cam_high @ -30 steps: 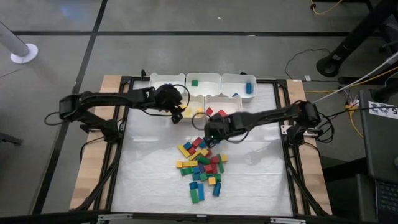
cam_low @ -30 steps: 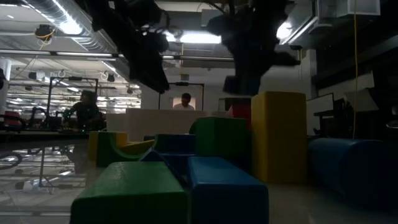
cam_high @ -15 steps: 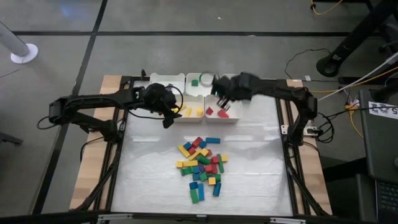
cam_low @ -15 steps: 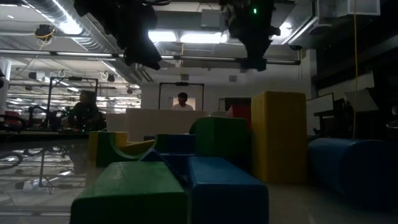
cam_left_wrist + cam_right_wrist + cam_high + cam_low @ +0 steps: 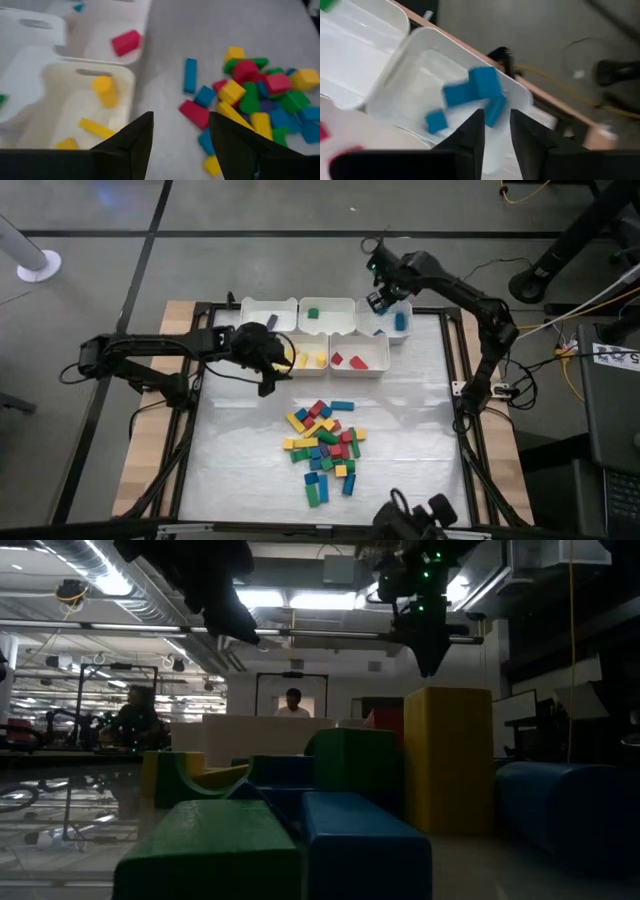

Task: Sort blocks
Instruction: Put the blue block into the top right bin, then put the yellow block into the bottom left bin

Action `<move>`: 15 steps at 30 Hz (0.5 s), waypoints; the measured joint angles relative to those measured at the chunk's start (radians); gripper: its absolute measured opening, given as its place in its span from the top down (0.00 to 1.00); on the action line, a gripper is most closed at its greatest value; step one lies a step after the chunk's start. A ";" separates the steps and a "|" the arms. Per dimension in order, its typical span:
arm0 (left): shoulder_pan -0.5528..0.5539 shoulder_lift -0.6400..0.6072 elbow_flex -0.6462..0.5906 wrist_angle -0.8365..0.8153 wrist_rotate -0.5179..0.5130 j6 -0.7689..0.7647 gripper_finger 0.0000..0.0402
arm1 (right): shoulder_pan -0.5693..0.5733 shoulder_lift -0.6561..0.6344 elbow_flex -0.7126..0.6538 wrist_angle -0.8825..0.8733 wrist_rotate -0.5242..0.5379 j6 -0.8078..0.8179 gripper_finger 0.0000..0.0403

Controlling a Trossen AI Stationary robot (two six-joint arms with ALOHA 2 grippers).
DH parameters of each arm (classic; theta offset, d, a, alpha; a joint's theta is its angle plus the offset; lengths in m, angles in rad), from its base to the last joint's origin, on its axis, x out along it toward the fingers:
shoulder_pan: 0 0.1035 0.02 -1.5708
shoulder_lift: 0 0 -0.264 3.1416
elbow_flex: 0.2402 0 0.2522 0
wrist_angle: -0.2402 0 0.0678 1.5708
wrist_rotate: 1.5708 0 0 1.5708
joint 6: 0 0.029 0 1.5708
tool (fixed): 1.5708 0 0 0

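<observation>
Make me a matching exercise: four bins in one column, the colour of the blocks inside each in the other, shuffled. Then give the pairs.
Bins, by place in the high view:
1. far-row left bin
2. far-row middle bin
3. far-row right bin, under the right end effector
4. near-row right bin

Block colours:
A. red
B. blue
C. purple
D. green

Pairs: 1-C, 2-D, 3-B, 4-A

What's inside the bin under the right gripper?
Only blue blocks in the far-right bin; the right gripper hangs over it, its fingers hiding part of the floor.
</observation>
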 joint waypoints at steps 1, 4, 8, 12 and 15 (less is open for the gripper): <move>-0.008 0.002 -0.007 0.003 0.017 0.004 0.56 | -0.017 0.000 0.000 0.014 -0.039 -0.001 0.75; -0.035 0.020 -0.029 -0.005 0.034 0.003 0.56 | -0.055 0.000 0.000 0.052 -0.112 -0.001 0.73; -0.063 0.050 -0.047 0.008 0.036 0.011 0.56 | -0.077 0.000 0.000 0.066 -0.118 -0.001 0.72; -0.092 0.086 -0.084 0.063 0.037 0.060 0.56 | -0.077 0.000 0.000 0.069 -0.112 0.002 0.72; -0.111 0.117 -0.109 0.086 0.081 0.103 0.56 | -0.077 0.000 0.000 0.069 -0.125 0.004 0.72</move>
